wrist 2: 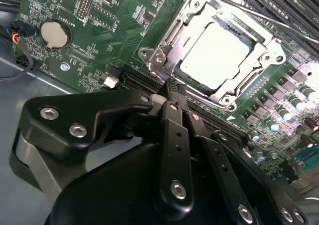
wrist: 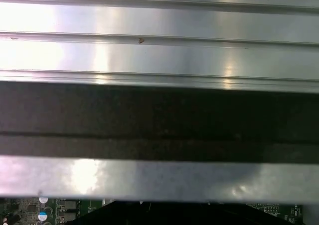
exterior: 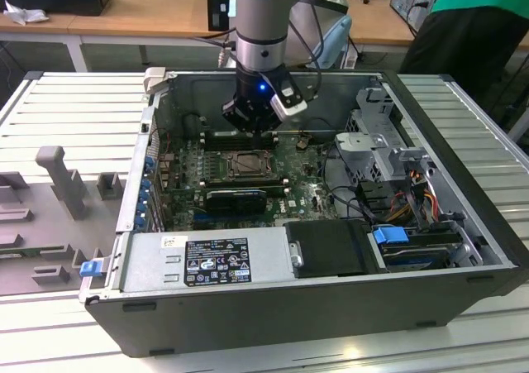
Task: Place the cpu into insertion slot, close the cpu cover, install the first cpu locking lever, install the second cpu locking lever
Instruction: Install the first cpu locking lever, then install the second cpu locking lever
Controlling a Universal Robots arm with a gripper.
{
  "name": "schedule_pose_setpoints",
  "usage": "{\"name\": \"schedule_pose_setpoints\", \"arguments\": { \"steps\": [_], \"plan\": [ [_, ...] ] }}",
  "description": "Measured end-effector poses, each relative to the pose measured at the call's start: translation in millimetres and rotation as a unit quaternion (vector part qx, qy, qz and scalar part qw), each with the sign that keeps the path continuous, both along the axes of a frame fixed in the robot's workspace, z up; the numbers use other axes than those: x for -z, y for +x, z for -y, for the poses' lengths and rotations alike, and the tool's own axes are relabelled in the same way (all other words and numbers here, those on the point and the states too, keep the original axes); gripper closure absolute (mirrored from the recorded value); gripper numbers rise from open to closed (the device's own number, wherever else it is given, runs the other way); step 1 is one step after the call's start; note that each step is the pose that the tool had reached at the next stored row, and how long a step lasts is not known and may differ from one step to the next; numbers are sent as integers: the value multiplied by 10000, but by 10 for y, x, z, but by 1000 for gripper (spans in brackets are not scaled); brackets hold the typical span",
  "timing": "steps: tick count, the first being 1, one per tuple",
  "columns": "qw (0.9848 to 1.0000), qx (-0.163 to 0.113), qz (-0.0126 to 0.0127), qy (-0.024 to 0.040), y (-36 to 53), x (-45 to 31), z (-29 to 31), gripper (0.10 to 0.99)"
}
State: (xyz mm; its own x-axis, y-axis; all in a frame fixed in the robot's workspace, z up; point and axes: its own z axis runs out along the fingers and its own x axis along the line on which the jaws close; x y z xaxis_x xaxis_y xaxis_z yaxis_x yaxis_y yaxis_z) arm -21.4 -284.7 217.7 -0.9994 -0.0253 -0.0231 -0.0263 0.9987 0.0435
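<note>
My own gripper (wrist 2: 172, 93) is blocking the motherboard (wrist 2: 99, 30) beneath it in the second wrist view; glare is washing out the cpu (wrist 2: 219, 53), and the frame edge is cutting the memory slots (wrist 2: 284, 5).

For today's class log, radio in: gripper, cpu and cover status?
Gripper shut, empty, beside the socket. Cpu seated in insertion slot; cpu cover down over it. Nothing in the way.

A ribbed metal table (exterior: 66, 108) spans the exterior view. An open computer case (exterior: 314, 307) sits on it at centre-right, and grey moulded fixture blocks (exterior: 58, 183) lie at the left edge.
</note>
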Motion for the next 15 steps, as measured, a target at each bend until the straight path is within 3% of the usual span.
{"name": "schedule_pose_setpoints", "arguments": {
  "steps": [7, 15],
  "plan": [
    [10000, 1, -1, -2, -1, -5, 35, 980],
    [10000, 2, 0, -1, 0, -128, 36, 980]
  ]
}}
